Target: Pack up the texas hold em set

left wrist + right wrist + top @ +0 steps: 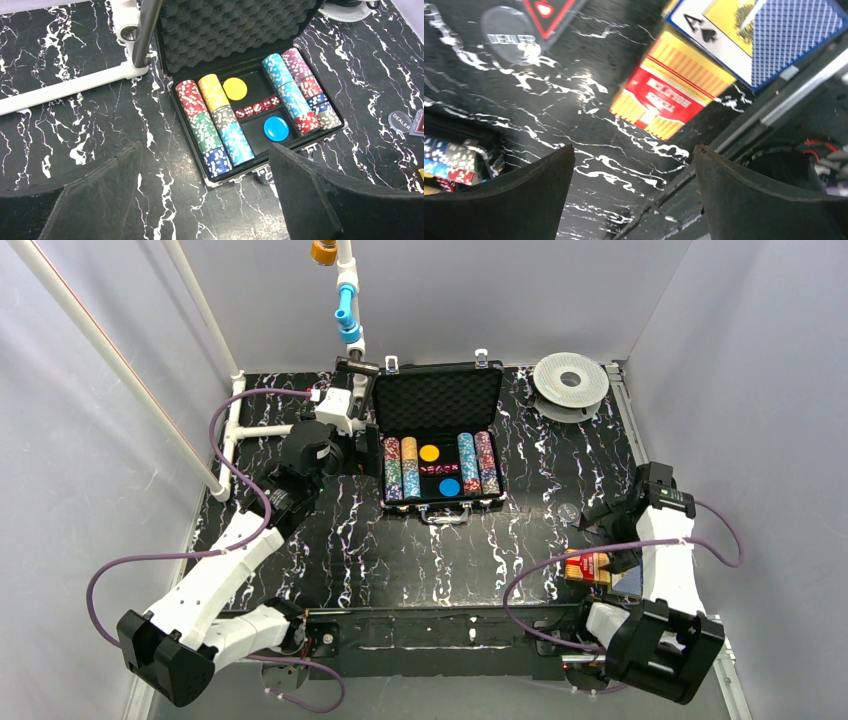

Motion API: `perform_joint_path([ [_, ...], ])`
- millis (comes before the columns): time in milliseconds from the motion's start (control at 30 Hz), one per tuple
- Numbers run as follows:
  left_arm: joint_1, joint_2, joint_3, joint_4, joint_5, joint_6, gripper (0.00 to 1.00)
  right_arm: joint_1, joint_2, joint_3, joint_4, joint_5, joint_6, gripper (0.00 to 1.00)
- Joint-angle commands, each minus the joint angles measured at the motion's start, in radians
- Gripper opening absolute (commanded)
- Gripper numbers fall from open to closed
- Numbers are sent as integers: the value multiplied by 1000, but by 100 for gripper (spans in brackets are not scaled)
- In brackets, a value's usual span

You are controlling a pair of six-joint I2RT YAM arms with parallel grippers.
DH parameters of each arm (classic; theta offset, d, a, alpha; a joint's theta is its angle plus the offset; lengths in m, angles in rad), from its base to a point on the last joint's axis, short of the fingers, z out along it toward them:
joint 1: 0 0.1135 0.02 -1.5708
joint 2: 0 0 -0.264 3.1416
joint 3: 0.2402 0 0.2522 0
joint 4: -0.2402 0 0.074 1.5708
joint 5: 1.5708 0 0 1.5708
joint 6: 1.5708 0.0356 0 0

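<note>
The texas hold em set's black case lies open at the back middle of the table, lid raised with grey foam. Inside it are multicoloured chip rows, a yellow disc, a blue disc and red dice. My left gripper hovers open and empty by the case's left front corner. Near the right front edge lie a red-and-yellow card deck and a blue-backed deck; in the top view the decks sit beside my right arm. My right gripper hangs open over bare table just short of them.
A round dealer button and a red-and-black token lie on the table right of the case. A white-grey spool stands at the back right. White pipes run along the left. Grey walls enclose the table.
</note>
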Motion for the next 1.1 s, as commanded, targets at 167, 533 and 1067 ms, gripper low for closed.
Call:
perform_joint_path([
  [167,-4,-41,33,-6,-7,4,100,-74,47,-74,-83,-49,151,98],
  [533,-4,-41,35,-5,-8,4,99,-97,149,-176,55,-126,247,95],
  [1067,-4,-41,35,-5,-9,9,100,-144,229,-157,99,-91,308,91],
])
